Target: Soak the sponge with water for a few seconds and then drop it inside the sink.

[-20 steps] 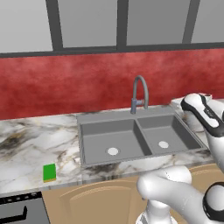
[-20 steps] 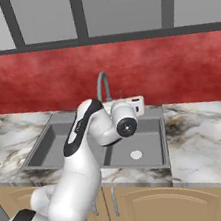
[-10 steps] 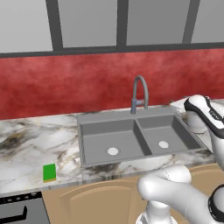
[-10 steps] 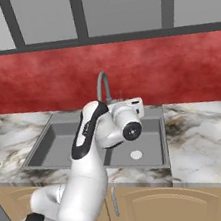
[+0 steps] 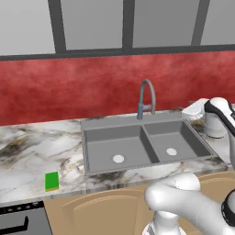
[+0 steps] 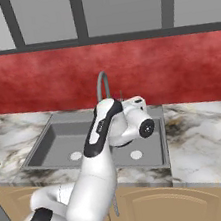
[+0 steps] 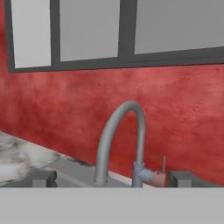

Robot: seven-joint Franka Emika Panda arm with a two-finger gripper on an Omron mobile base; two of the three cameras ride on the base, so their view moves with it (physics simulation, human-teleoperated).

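Nothing done yet: lying untouched on the counter [image 5: 27, 151] at eight o'clock of the sink [image 5: 142, 144], sponge [image 5: 52, 181]; facing the dry faucet [image 7: 120, 140], empty gripper [image 7: 111, 178] spreading its fingers wide.

white arm [image 6: 101, 149], over sink [image 6: 52, 142]

From my left base camera I count one sponge [image 5: 52, 181] at seven o'clock on the counter [image 5: 32, 151], one sink [image 5: 142, 144] with two basins, two white drains, one arched faucet [image 7: 120, 144], three window panes up at twelve.
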